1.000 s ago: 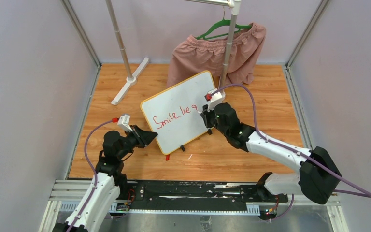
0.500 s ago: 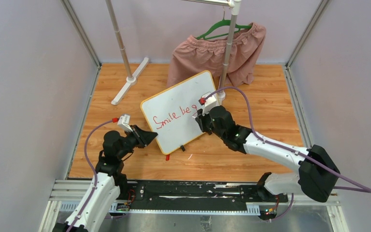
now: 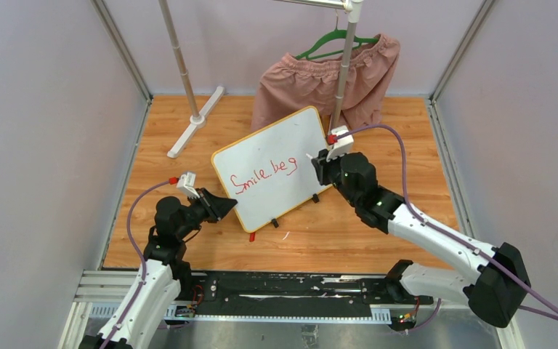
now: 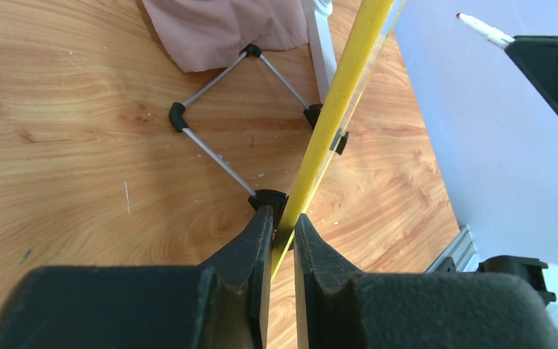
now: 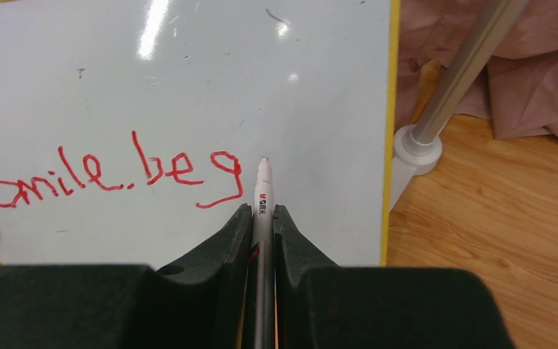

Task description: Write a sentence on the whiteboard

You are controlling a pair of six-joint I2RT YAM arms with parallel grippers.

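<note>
The whiteboard (image 3: pixel 280 142) stands tilted on the wood floor, white with a yellow rim. Red cursive on it reads "Smile, be g" (image 3: pixel 265 174), also in the right wrist view (image 5: pixel 109 178). My left gripper (image 3: pixel 227 209) is shut on the board's lower left edge; the left wrist view shows the yellow rim (image 4: pixel 334 109) pinched between the jaws (image 4: pixel 282 222). My right gripper (image 3: pixel 318 167) is shut on a white marker (image 5: pixel 261 193), whose red tip sits just right of the "g", near the board's right part.
A pink garment (image 3: pixel 327 80) hangs on a green hanger from a grey rack pole (image 3: pixel 341 80) behind the board. A second pole with a white foot (image 3: pixel 196 120) stands back left. Grey walls close in both sides. A red marker cap (image 3: pixel 252 237) lies by the board's lower corner.
My right gripper moved up after finishing the "g". The left gripper and the board have not moved.
</note>
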